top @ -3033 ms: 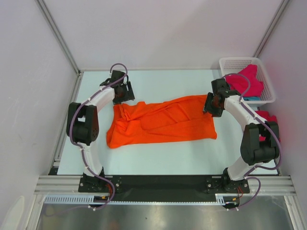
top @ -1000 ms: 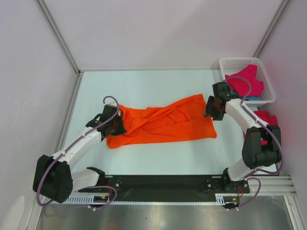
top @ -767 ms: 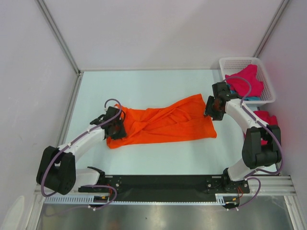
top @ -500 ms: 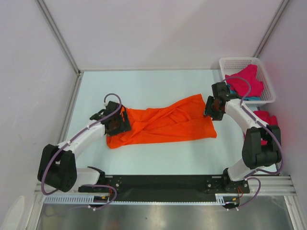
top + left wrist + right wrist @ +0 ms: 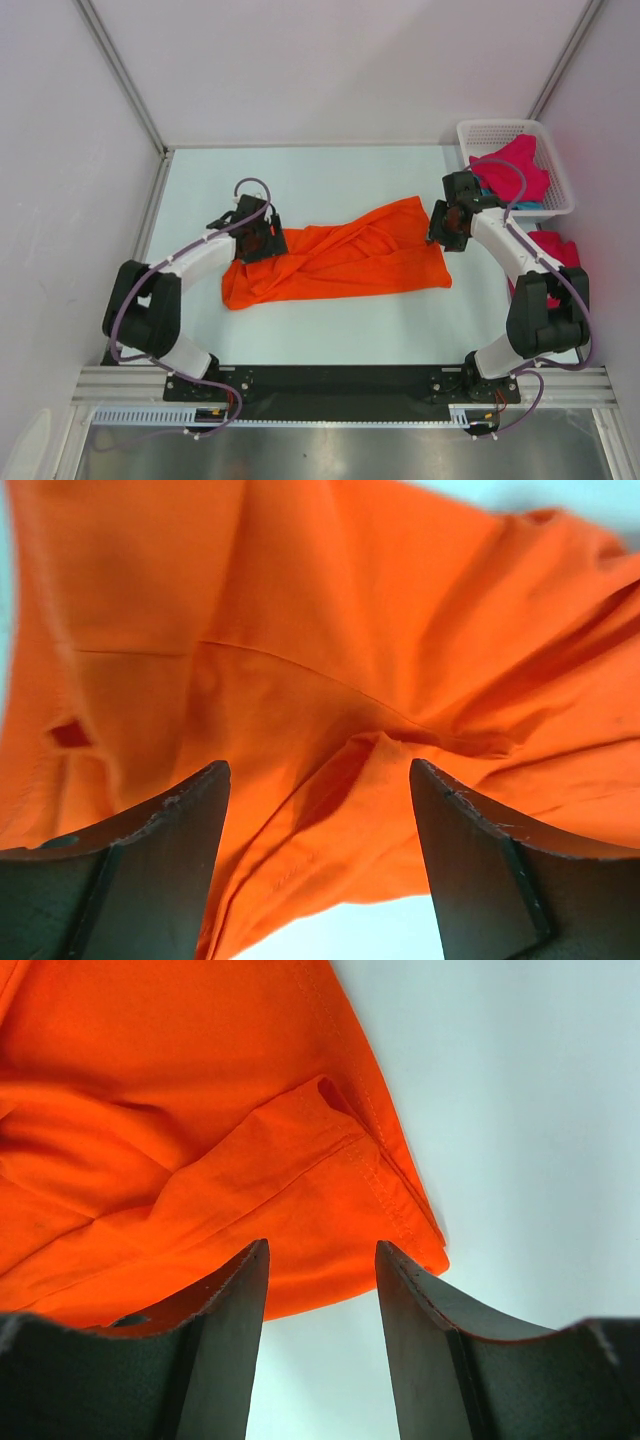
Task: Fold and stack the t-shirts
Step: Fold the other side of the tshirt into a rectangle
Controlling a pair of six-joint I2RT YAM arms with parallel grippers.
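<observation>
Two grippers sit at opposite ends of the orange t-shirt [image 5: 340, 262], which lies crumpled lengthwise across the middle of the table [image 5: 330, 180]. The left gripper [image 5: 256, 236] is over the shirt's far left corner and the right gripper [image 5: 444, 224] over the middle of its right edge. Both have their fingers spread and nothing pinched between them; each wrist view shows loose orange cloth in the gap.

To my eye this is the flattening step, before any fold. The shirt is twisted, with ridges running along it. Next, each gripper would need to drop onto an edge, close on a single layer, and the two pull apart to smooth the cloth.

Far right, a magenta shirt [image 5: 520, 165] and a teal shirt [image 5: 525, 205] wait in the white basket [image 5: 470, 128], and a second magenta shirt [image 5: 555, 245] lies just near of it.
</observation>
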